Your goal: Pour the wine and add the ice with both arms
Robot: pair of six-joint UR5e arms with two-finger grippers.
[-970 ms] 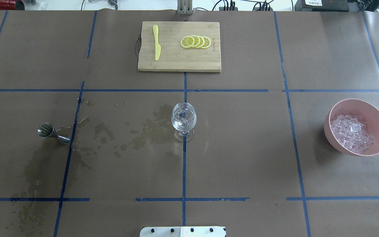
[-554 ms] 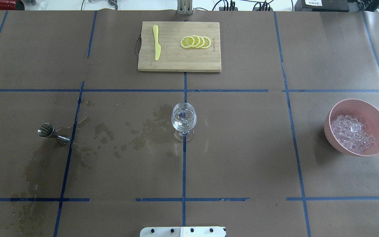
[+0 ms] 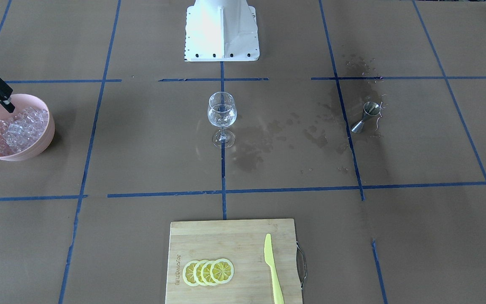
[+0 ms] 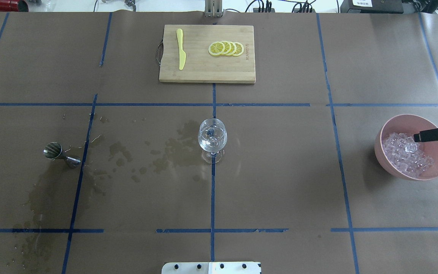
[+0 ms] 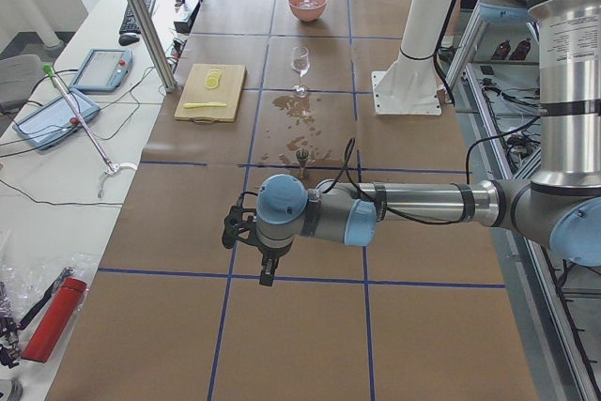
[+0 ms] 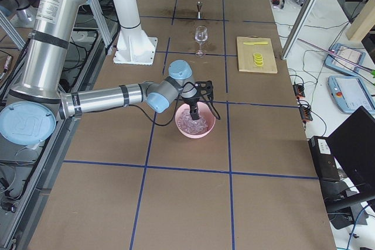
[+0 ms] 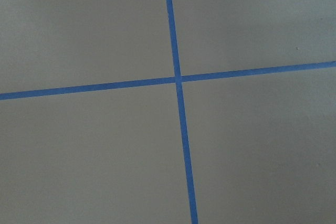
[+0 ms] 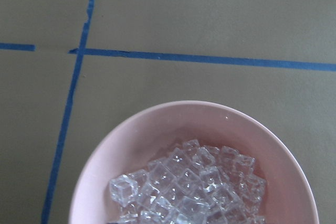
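Observation:
The clear stemmed wine glass [image 4: 212,139] stands at the table's middle with a little clear wine [image 4: 212,144] in it; it also shows in the front view [image 3: 222,114]. The ice [image 4: 407,154] is a heap of clear cubes in a pink bowl [image 4: 381,146] at the right, also in the right wrist view [image 8: 189,184]. My right gripper [image 4: 416,137] hangs over the bowl's far right part, its tip just above the ice [image 3: 17,126]; it is open. My left gripper [image 5: 268,277] hovers over bare paper far left; I cannot tell its state.
A steel jigger [image 4: 61,154] stands at the left among dark wet stains [image 4: 173,150]. A wooden cutting board [image 4: 207,72] at the far middle carries a yellow knife [image 4: 181,49] and lemon slices [image 4: 226,48]. The white robot base [image 3: 222,33] is at the near edge.
My right gripper has come in from the right edge and moved nearer, to over the pink bowl of ice. The glass, jigger and board have not moved.

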